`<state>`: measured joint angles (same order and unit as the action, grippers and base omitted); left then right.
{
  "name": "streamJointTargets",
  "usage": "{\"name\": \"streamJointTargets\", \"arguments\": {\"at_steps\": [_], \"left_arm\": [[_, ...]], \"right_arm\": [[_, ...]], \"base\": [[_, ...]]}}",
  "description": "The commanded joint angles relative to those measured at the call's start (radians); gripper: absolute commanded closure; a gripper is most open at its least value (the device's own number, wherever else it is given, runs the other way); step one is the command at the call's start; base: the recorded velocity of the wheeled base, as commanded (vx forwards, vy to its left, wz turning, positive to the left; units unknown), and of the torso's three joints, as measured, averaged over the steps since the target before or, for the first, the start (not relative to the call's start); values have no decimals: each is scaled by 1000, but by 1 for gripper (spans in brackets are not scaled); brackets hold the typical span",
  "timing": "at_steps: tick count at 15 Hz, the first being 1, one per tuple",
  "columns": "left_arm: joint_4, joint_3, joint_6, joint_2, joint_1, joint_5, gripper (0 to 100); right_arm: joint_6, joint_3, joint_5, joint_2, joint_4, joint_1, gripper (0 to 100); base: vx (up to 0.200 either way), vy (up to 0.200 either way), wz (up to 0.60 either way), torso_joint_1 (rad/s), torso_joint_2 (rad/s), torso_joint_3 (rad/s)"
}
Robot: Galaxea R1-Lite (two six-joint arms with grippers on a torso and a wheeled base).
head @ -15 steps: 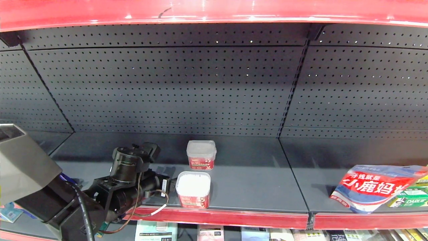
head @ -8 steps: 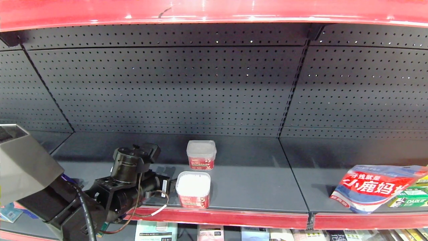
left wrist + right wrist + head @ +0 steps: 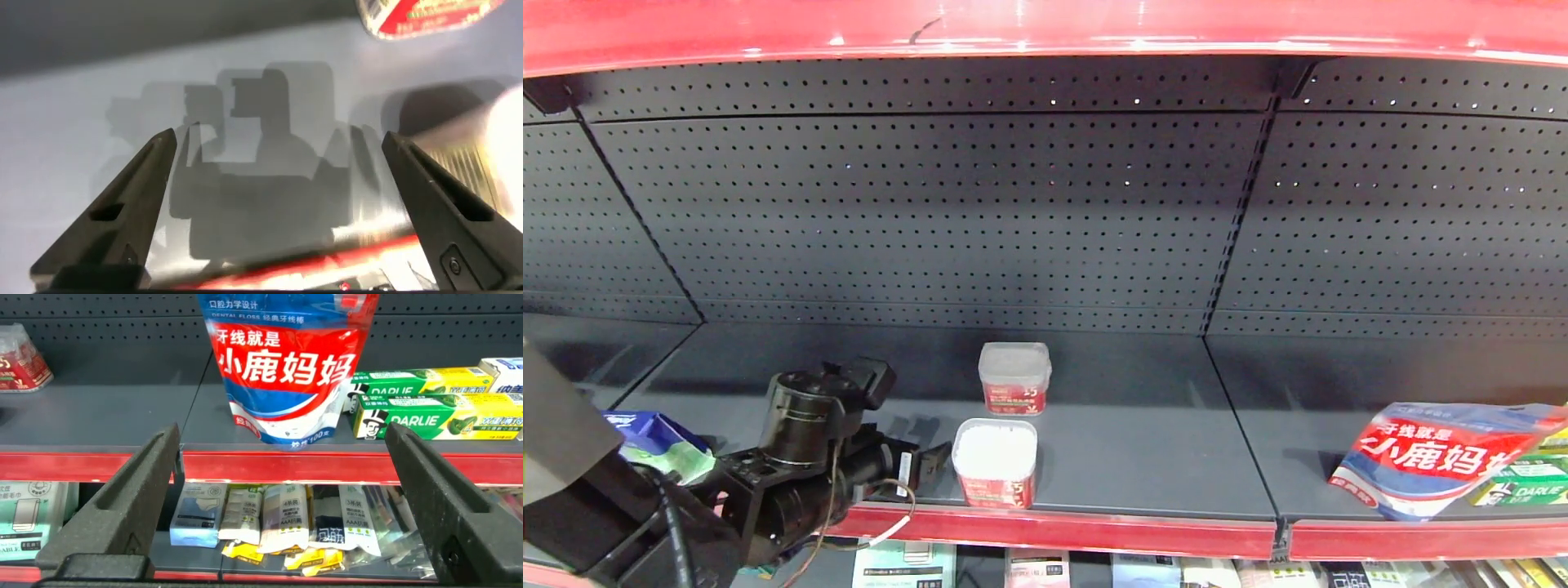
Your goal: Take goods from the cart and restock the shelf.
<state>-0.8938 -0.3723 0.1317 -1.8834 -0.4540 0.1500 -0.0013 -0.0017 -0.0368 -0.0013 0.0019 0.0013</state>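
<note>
The left gripper (image 3: 279,140) sits low over the near edge of the grey shelf (image 3: 1127,441), its jaws released and wide apart with nothing between them, just left of the near tub (image 3: 995,461). That white-topped, red-labelled tub stands upright at the shelf's front lip. A second tub (image 3: 1014,378) of the same kind stands just behind it, farther in. The right gripper (image 3: 282,431) is likewise spread and empty, facing a blue and red pouch (image 3: 1437,457) at the right of the shelf, with green toothpaste boxes (image 3: 1523,483) just right of it. Small packets (image 3: 270,518) lie on the shelf below
</note>
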Motion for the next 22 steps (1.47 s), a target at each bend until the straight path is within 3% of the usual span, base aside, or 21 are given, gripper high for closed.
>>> {"name": "streamJointTargets", "arguments": {"at_steps": [1,4,7,12,13,15,17,19,20,21,22], "left_arm": [[1,62,-1,130,46,-3,0],[23,85,-20,285,133,-13,0],[38,112,-35,438,184,-29,0],[46,193,-38,655,192,-29,0],[82,210,-41,719,192,-30,0],[245,204,-66,892,193,-41,0],[421,178,-66,1047,193,-43,0],[685,102,-66,1241,190,-56,0],[895,13,-66,1365,187,-93,0],[1038,-31,-66,1448,189,-107,0],[1129,-43,-66,1537,187,-106,0]], "right_arm": [[0,0,0,1,0,0,0],[0,0,0,1,0,0,0],[0,0,0,1,1,0,0],[0,0,0,1,1,0,0],[0,0,0,1,0,0,0],[1,0,0,1,0,0,0],[0,0,0,1,0,0,0],[0,0,0,1,0,0,0],[0,0,0,1,0,0,0],[0,0,0,1,0,0,0],[0,0,0,1,1,0,0]], "base": [[0,0,0,0,0,0],[0,0,0,0,0,0],[0,0,0,0,0,0],[0,0,0,0,0,0],[0,0,0,0,0,0],[0,0,0,0,0,0],[0,0,0,0,0,0],[0,0,0,0,0,0],[0,0,0,0,0,0],[0,0,0,0,0,0],[0,0,0,0,0,0]]}}
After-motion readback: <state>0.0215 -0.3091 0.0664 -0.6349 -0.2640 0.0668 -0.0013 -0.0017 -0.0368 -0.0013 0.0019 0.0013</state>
